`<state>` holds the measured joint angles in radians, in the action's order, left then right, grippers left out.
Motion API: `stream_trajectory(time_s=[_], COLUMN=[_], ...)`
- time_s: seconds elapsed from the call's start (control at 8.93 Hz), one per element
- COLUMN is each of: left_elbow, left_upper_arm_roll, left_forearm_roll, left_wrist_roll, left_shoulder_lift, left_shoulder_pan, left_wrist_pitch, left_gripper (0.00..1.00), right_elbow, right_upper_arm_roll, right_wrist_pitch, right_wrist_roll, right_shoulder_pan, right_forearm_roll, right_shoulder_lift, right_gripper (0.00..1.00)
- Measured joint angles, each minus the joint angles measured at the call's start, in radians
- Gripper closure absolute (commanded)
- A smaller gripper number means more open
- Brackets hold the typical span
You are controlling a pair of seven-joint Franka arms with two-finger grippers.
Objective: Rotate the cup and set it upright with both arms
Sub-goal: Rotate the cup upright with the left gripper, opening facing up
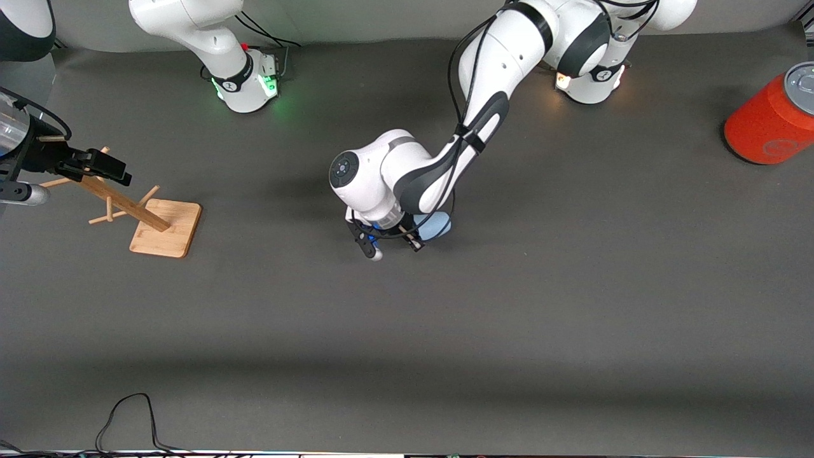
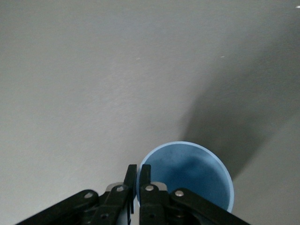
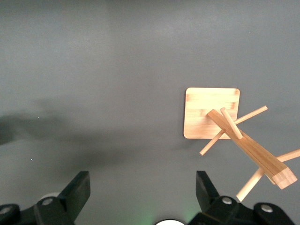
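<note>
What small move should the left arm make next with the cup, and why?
Probably lift slightly, then turn the wrist. The left gripper looks shut on the rim of the cup, low at the table. The right gripper waits open above the wooden rack.

Wooden mug tree (image 1: 137, 205) near the right arm's end of the table: square bamboo base plate (image 1: 166, 228) flat on the mat, post rising from it with thin pegs sticking out to the sides. Right wrist view shows the same stand from above, square base (image 3: 211, 112) with the post (image 3: 251, 147) and pegs fanning out.

Red-orange can (image 1: 772, 124) with a grey lid (image 1: 801, 79) at the left arm's end, farther from the front camera than the mug tree, well apart from it.

Dark grey mat (image 1: 509, 318) covers the table. Black cable (image 1: 127, 420) loops on the mat at the edge nearest the front camera, toward the right arm's end.
</note>
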<state>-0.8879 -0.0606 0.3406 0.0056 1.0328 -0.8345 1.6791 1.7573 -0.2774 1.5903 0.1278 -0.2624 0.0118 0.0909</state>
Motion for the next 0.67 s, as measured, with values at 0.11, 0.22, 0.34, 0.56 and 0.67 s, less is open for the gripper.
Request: stream_trajectory(time_s=[0.11, 0.22, 0.34, 0.56, 0.67], left_elbow=[0.009, 0.014, 0.021, 0.019, -0.006], left_upper_arm_roll=[0.000, 0.003, 0.007, 0.009, 0.008], left_forearm_roll=[-0.003, -0.039, -0.104, -0.255, -0.302], left_wrist_roll=[-0.001, -0.008, -0.021, -0.033, -0.059], left_shoulder_lift=[-0.024, -0.065, -0.118, -0.238, -0.300], left_shoulder_pan=[0.022, 0.057, 0.111, 0.249, 0.301], left_wrist_pitch=[-0.027, -0.043, -0.054, -0.062, -0.056], left_gripper=[1.00, 1.00, 1.00, 1.00, 1.00], right_elbow=[0.000, 0.001, 0.002, 0.002, 0.003], right_upper_arm_roll=[0.012, 0.034, 0.083, 0.124, 0.126], right_wrist_pitch=[0.002, 0.003, 0.004, 0.006, 0.007], right_wrist_roll=[0.000, 0.000, -0.003, -0.004, -0.004], right_shoulder_pan=[0.009, 0.029, 0.077, 0.115, 0.116], right_forearm_roll=[0.000, 0.000, 0.000, 0.000, 0.000], right_shoulder_lift=[0.001, 0.001, 0.002, 0.003, 0.004], right_gripper=[0.00, 0.00, 0.00, 0.00, 0.00])
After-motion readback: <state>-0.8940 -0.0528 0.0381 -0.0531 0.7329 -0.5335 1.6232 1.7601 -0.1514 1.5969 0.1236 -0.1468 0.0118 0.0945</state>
